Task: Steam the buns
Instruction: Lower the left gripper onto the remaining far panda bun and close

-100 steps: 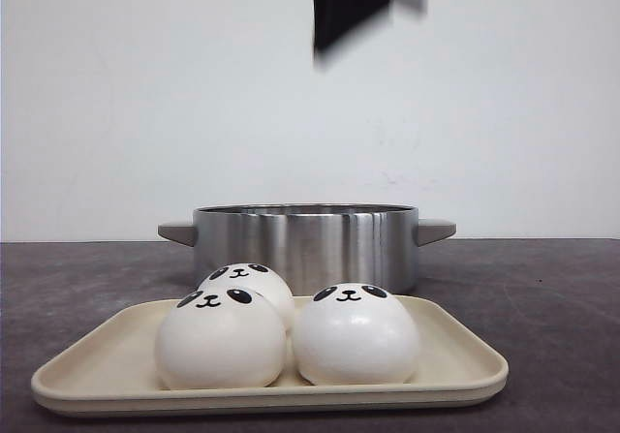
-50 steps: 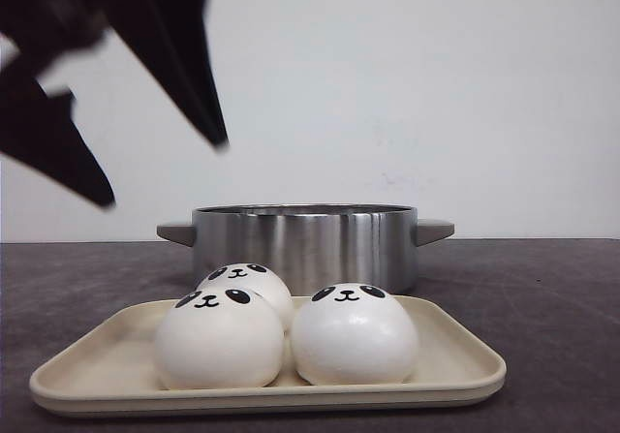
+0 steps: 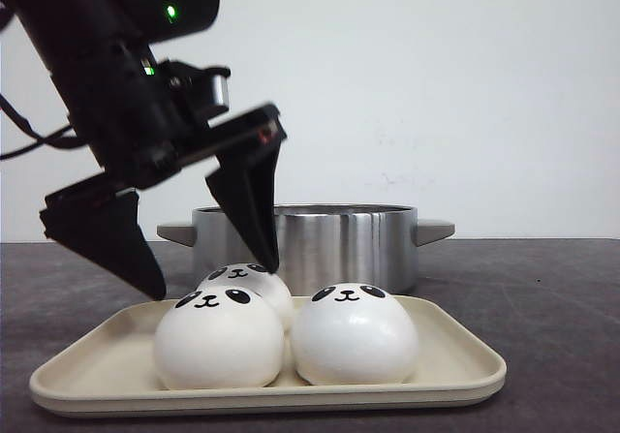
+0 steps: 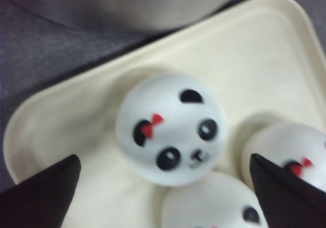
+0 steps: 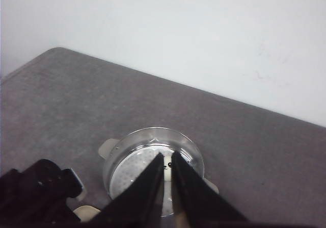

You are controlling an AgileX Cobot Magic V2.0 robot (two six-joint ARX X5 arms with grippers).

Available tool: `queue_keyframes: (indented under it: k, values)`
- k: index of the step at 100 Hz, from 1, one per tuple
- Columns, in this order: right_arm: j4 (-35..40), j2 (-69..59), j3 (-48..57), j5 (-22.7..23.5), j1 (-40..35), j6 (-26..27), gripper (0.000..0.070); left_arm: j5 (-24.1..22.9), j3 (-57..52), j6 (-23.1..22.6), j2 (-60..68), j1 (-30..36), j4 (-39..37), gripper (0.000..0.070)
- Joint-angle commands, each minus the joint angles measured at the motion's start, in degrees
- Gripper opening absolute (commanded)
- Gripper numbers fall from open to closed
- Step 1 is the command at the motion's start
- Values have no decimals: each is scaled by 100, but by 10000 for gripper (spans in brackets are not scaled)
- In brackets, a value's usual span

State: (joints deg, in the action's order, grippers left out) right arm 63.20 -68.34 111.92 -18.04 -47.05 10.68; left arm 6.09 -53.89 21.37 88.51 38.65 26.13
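Front view: pot (image 3: pixel 305 244) behind buns (image 3: pixel 354 346)

The right gripper (image 5: pixel 168 162) hangs high above the steel pot (image 5: pixel 153 159), fingertips nearly together; a black arm (image 5: pixel 35 192) sits beside the pot.

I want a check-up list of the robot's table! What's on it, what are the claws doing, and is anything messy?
Surface: dark grey table, looks clean.
Job's things: three panda buns show in the front view on a cream tray; the back bun has a red bow. A steel pot stands behind the tray; a bun seems to lie in it, mostly hidden by the right claw.
Clutter: nothing seen.
Claws: left claw open wide, straddling the back bun, not touching it. Right claw high above the pot, fingers nearly together, holding nothing.
Cables: a black cable at the left arm.
Surroundings: plain white wall.
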Motion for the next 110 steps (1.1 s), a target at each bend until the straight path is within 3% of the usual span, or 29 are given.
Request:
queue_keyframes:
  k: [1, 14, 22, 47, 62, 85, 92, 101, 110]
  values:
    - [13, -48, 92, -15, -57, 133, 15, -37, -114, 334, 208, 42, -90, 634]
    - [55, -50, 92, -26, -57, 138, 15, -199, -114, 485, 356, 70, -186, 628]
    - [52, -50, 92, -28, -57, 177, 15, -354, -114, 669, 439, 116, -297, 585]
    - [81, -50, 92, -46, -57, 243, 15, -356, -114, 737, 614, 262, -391, 580]
    - [155, -50, 92, -48, -57, 295, 15, -358, -114, 739, 619, 262, -428, 420]
    - [343, -50, 92, -140, -57, 396, 15, -531, -114, 741, 619, 256, -608, 419]
    - [387, -50, 92, -195, -57, 396, 15, -629, -114, 745, 619, 256, -603, 306]
    - [420, -50, 92, -195, -57, 411, 15, -667, -114, 739, 619, 249, -555, 4]
    - [450, -50, 92, -195, -57, 411, 15, -680, -114, 697, 619, 234, -490, 10]
